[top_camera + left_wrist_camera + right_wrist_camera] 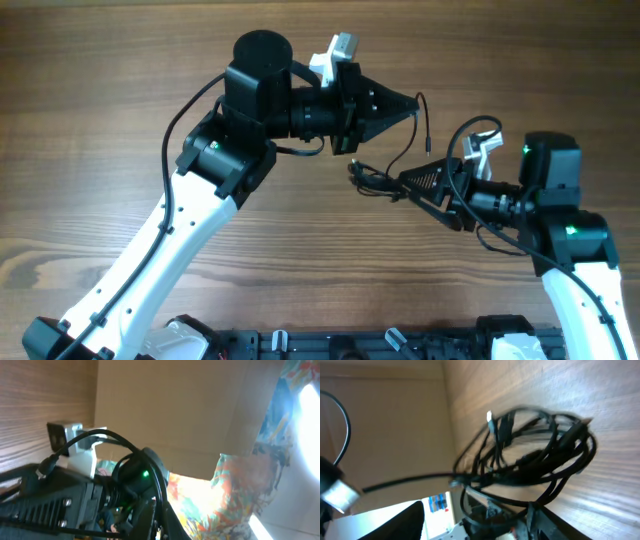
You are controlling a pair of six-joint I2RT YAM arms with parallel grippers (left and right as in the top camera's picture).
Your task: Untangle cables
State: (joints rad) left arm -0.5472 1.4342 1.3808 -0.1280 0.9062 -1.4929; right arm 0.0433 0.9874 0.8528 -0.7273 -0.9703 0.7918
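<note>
A tangle of black cables (368,177) hangs well above the wooden table (120,90) at centre right. In the right wrist view the tangle (530,460) fills the frame, with one strand (395,482) pulled out to the left. My right gripper (405,181) points left and is open at the right side of the tangle. My left gripper (410,103) points right, above the tangle, and is shut on a thin cable strand (427,135) that loops down towards the tangle. In the left wrist view the jaws (160,520) are dark and blurred.
The left arm (230,150) crosses the table's middle from the lower left. The right arm (560,220) stands at the right edge. The left wrist view shows the right arm's camera mount (75,440) and a bright room behind.
</note>
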